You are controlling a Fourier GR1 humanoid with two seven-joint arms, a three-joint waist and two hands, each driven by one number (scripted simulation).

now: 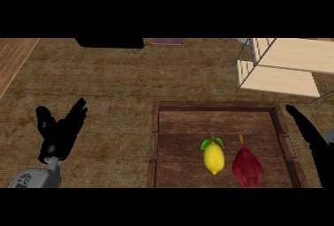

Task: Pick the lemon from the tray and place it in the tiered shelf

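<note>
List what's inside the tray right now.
The wooden tray holds a lemon with a green leaf and, beside it on the right, a dark red fruit. Its near edge is cut off by the view, and the right hand is to the right of its right rim.

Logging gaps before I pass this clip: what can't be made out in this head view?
- Pale wooden tiered shelf: cut off by the picture's top and right edges; its height and tier count are unclear.
- Black right hand: partly past the right edge, so its finger pose is unreadable.
- Brown wooden tray: near rim cut off at the bottom.
- Dark object at the top edge: too cropped to identify.
</note>
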